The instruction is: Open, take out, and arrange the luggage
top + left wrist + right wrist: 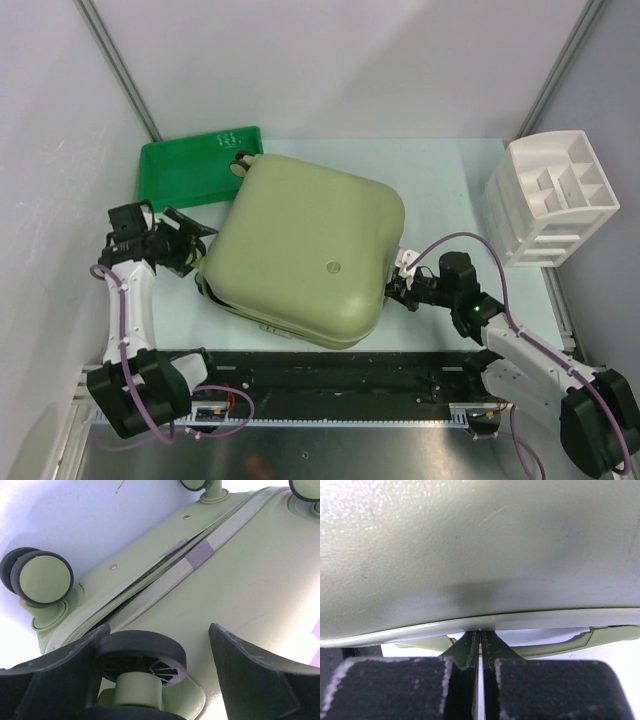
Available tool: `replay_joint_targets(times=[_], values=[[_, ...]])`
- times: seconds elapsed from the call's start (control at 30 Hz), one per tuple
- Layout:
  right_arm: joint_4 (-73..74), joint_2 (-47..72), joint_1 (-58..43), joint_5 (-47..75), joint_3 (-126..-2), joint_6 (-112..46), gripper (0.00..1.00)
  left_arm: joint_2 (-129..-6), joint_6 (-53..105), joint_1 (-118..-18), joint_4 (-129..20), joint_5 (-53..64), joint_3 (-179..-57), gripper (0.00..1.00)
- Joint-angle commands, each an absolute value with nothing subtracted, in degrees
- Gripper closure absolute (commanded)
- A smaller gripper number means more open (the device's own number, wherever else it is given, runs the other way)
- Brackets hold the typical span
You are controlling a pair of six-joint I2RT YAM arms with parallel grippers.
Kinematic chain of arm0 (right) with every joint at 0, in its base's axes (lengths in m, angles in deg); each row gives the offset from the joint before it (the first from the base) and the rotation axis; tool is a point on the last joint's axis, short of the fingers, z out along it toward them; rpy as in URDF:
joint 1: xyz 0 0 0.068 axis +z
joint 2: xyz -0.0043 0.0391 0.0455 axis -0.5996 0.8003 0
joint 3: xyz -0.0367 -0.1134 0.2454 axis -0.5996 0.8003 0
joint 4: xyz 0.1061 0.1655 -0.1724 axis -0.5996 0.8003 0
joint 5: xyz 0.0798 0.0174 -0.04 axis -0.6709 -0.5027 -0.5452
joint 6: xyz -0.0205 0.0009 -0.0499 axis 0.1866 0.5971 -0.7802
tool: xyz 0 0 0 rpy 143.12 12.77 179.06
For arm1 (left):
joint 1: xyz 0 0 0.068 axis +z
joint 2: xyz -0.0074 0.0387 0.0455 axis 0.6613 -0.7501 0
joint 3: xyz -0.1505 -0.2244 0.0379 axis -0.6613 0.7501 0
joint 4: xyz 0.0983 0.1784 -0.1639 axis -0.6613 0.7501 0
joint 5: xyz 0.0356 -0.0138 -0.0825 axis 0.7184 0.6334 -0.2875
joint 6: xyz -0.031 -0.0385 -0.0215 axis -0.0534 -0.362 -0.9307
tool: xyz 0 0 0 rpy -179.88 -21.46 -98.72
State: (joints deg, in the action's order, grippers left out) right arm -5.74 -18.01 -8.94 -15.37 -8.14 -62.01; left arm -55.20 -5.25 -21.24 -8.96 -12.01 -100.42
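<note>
Pale blue-green table (450,180) with white walls behind. The luggage (305,245) lies flat at the centre of the top view, shell closed and wheels toward the left of the frame. A green tray (185,170) sits at upper left, its near corner tucked behind the luggage. A white organizer (550,200) stands at upper right, well apart. The left gripper (195,245) is at the luggage's left edge with jaws apart. In the left wrist view one black-rimmed wheel (140,657) sits between the fingers (65,665), close to the left one, and the zipper seam (150,580) runs diagonally above. The right gripper (400,290) is at the luggage's right edge, its fingers (395,685) pressed together with nothing visible between them and the tips just under the shell rim.
</note>
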Motion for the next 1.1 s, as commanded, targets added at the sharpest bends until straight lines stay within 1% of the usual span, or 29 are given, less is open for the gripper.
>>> replay_joint_targets(times=[0.0,0.03,0.07,0.1,0.2,0.37,0.47,0.5,0.67,0.77,0.83,0.87,0.93,0.97,1.03,1.07], values=[[-11.4,-20.1,-7.9,-18.5,-9.4,-62.4,1.00,-52.4,-3.2,-20.0,-9.5,-18.9,-98.2,0.16],[-11.3,-20.0,-7.9,-18.5,-9.4,-62.3,1.00,-51.5,-2.5,-19.0,-8.5,-18.8,-97.3,0.10],[-11.1,-20.2,-7.9,-18.4,-9.4,-62.3,1.00,-51.0,-1.8,-17.9,-7.9,-18.8,-96.7,0.02],[-11.1,-20.2,-8.0,-18.5,-9.4,-62.4,1.00,-50.5,-0.5,-16.0,-7.4,-19.0,-96.3,0.00],[-10.7,-20.2,-7.8,-18.5,-9.4,-62.8,1.00,-47.7,1.1,-13.2,-7.2,-21.4,-94.5,0.00],[-11.0,-19.8,-7.8,-18.4,-9.4,-62.7,1.00,-45.1,2.8,-13.1,-7.8,-23.7,-94.0,0.00],[-11.2,-19.4,-7.8,-18.5,-9.4,-62.8,1.00,-44.8,1.6,-13.1,-8.5,-24.4,-93.8,0.04],[-11.2,-19.3,-7.8,-18.6,-9.4,-62.7,1.00,-44.9,0.7,-13.0,-8.7,-24.0,-93.8,0.07],[-11.7,-18.6,-7.9,-18.6,-9.4,-62.8,1.00,-47.2,-2.0,-13.2,-10.4,-23.1,-94.1,0.08],[-11.9,-18.7,-7.8,-18.6,-9.4,-62.8,1.00,-48.2,-3.7,-13.2,-12.4,-23.4,-94.2,0.14],[-12.0,-18.8,-7.9,-18.6,-9.4,-63.0,1.00,-48.4,-4.3,-13.3,-13.7,-23.6,-94.2,0.20],[-11.9,-18.7,-7.8,-18.6,-9.4,-63.0,1.00,-48.3,-5.1,-13.4,-14.1,-23.7,-94.1,0.26],[-12.1,-18.3,-7.8,-18.7,-9.4,-63.0,1.00,-48.1,-5.4,-13.5,-15.2,-24.0,-93.6,0.32],[-12.2,-18.2,-7.8,-18.8,-9.4,-63.0,1.00,-48.0,-5.8,-13.5,-15.4,-24.0,-93.4,0.38],[-12.7,-17.9,-7.8,-18.8,-9.4,-63.0,1.00,-48.0,-6.1,-13.5,-16.1,-23.9,-92.8,0.46],[-12.7,-17.8,-7.8,-18.8,-9.4,-62.8,1.00,-48.1,-6.2,-13.6,-16.3,-23.9,-92.7,0.51]])
